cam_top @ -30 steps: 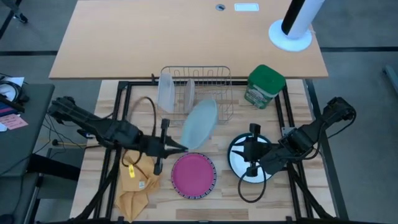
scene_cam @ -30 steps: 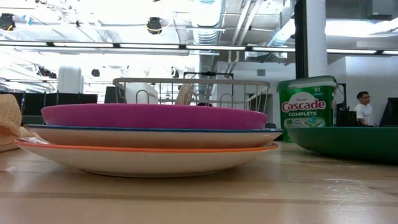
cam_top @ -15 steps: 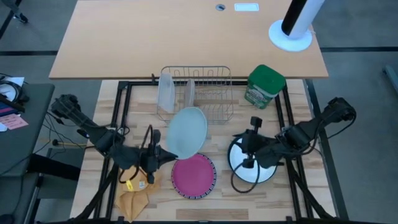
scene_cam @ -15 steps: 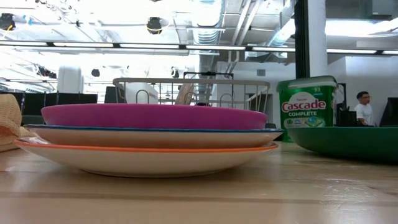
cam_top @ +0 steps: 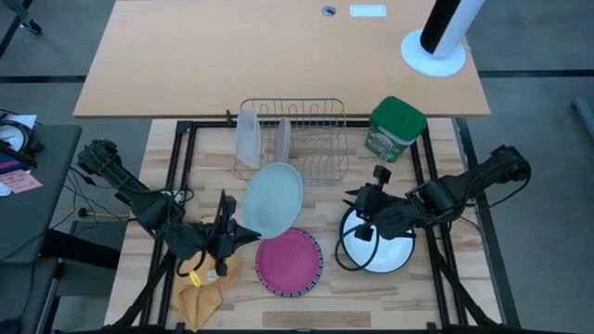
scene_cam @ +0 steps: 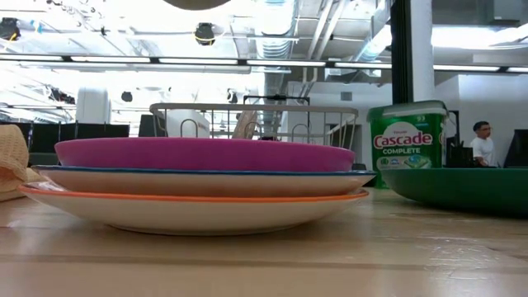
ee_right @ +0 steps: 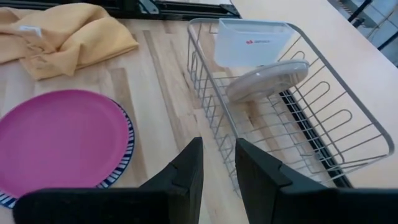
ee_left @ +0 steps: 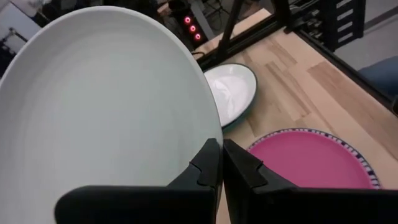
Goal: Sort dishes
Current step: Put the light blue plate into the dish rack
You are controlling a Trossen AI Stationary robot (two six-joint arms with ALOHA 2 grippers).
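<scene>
Mid-transfer step. Left gripper (cam_top: 230, 236) clenched on the rim of the grey plate (cam_top: 273, 199), lifted off the table and tilted, between the pink plate (cam_top: 289, 262) stack and the wire rack (cam_top: 306, 139). Same pinch clear in the left wrist view: fingertips (ee_left: 208, 163) closed tight on the plate's edge, plate face filling most of the view.

Right gripper (cam_top: 367, 219) hovering above the white plate with green rim (cam_top: 385, 250), jaws parted a little, gripping nothing visible. Right wrist view looking across at the rack, empty gap between the fingers.

Rack contents: frosted container (ee_right: 252, 42) and one greyish plate (ee_right: 267, 79) standing on edge in the slots. Green canister (cam_top: 395, 128) just beside the rack, yellow cloth (cam_top: 206, 278) near the table's front left.

Low view: pink plate on top of a stack of three, orange-rimmed one at the bottom.

Next move, best guess: carry grey plate away from the rack, toward and over the pink plate stack. Risks: thin edge grip, possible slip during rotation.
</scene>
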